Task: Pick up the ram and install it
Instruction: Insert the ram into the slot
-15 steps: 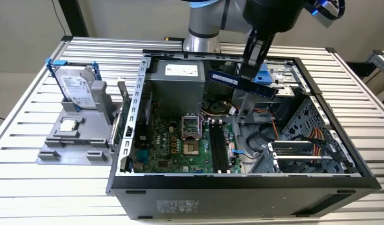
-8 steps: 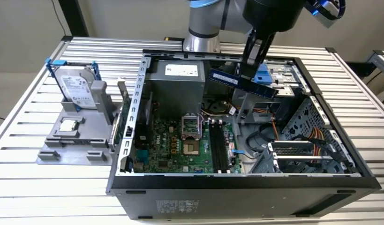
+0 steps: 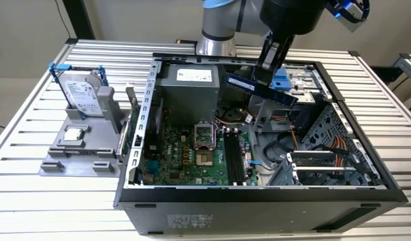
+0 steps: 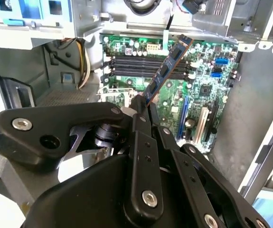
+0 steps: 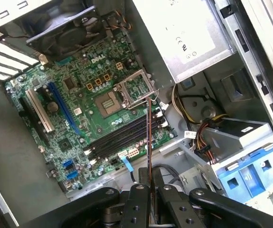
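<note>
A silver slatted desk (image 3: 31, 201) carries an open computer case (image 3: 259, 208) lying on its side toward the exterior view's right, its motherboard (image 3: 185, 155) facing up. Just beside the case, on the exterior view's left, a grey holder (image 3: 75, 163) rests on the slats. A hard drive (image 3: 83, 95) in blue rails stands tilted at the holder's far end, and a small square chip (image 3: 73, 134) sits in a recess nearer its middle.
</note>
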Available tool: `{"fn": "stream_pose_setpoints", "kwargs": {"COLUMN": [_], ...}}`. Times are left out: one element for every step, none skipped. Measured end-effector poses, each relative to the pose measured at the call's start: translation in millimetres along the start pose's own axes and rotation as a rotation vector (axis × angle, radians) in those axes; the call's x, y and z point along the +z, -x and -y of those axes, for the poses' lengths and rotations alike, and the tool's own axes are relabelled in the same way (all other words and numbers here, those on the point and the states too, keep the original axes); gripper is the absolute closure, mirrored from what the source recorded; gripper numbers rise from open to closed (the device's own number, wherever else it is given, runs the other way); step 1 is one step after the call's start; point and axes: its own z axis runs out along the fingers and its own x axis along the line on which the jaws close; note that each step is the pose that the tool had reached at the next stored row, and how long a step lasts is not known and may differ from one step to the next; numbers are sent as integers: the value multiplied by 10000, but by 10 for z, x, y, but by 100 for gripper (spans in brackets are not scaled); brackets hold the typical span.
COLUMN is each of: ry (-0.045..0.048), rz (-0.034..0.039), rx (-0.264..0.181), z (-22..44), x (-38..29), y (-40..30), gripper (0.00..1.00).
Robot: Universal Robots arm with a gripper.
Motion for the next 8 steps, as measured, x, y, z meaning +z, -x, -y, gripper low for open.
{"fn": "stream_pose_setpoints", "kwargs": {"ry": [-2,-4,-5,-7,-8,-10,-11,-13], "rz": [-1,1,1,2,3,3,6,6], "rx": [59,124,185,246,306,371,434,497], "z": [0,0,0,0,0,0,0,0], "x": [-1,0,-1,-1,0,-1,0,0], "y": [0,0,0,0,0,0,0,0], "gripper": [100,100,100,100,100,100,100,100]}}
